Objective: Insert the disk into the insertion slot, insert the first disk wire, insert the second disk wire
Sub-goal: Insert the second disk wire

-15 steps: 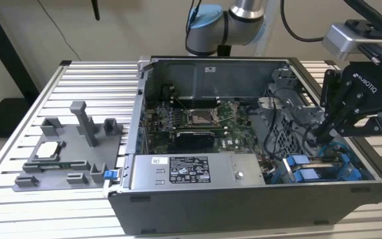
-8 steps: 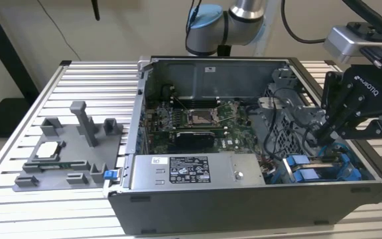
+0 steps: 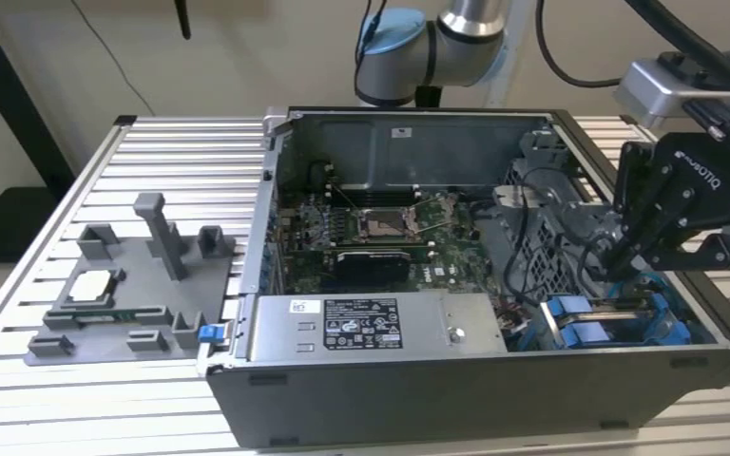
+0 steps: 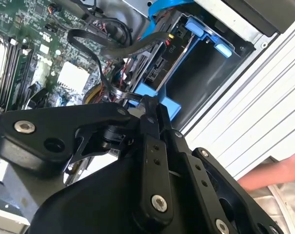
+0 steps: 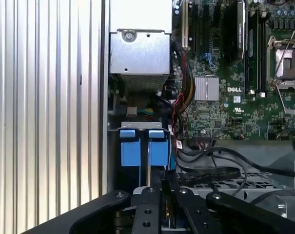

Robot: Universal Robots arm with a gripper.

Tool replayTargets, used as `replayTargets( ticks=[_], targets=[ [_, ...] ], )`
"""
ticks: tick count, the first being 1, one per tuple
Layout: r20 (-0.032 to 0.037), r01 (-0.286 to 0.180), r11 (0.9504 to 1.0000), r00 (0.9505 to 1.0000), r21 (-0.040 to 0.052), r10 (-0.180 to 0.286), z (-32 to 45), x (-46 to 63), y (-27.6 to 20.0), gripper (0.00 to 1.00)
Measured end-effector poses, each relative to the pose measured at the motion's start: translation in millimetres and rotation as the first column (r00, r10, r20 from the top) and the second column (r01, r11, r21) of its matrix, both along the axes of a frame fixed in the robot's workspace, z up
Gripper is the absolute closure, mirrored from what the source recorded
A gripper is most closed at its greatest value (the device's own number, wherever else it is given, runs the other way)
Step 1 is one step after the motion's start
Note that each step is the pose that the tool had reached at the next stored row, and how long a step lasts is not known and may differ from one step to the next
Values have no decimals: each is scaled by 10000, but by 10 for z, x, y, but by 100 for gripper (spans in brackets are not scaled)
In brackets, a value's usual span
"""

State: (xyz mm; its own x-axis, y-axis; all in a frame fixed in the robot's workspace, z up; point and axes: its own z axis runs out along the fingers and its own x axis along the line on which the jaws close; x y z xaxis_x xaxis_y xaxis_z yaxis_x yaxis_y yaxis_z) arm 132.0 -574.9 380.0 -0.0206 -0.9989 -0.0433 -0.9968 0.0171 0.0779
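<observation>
The pincer [image 3: 622, 255] is reaching down, fingers closed together, into the insertion slot [image 3: 619, 323] at the computer case's [image 3: 467, 389] near right corner in the exterior view, where the disk [image 4: 159, 61] is sitting.

Brand lettering on gripper [image 3: 615, 258], motherboard [image 5: 220, 112]

Exterior view: high, angled down over the open computer case [image 3: 467, 285] on the bench [image 3: 35, 237].
Wrist views: close, both sharing blue drive bay fittings [image 5: 142, 146] [image 4: 206, 34].
</observation>
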Motion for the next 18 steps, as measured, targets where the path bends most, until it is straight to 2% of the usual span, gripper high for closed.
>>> replayTargets(
  ticks=[7,10,12,16,17,18],
  targets=[
    [100,-3,10000,10000,0,3,-104,0,0,100],
    [190,-10,10000,9998,-2,10,-138,0,0,100],
    [295,-16,10000,9996,-4,16,-153,0,1,100],
    [620,-24,10000,9981,0,24,-178,0,0,100],
    [693,-24,10000,9976,0,24,-185,0,0,100],
    [737,-24,10000,9973,-1,24,-194,0,-1,100]
  ],
)
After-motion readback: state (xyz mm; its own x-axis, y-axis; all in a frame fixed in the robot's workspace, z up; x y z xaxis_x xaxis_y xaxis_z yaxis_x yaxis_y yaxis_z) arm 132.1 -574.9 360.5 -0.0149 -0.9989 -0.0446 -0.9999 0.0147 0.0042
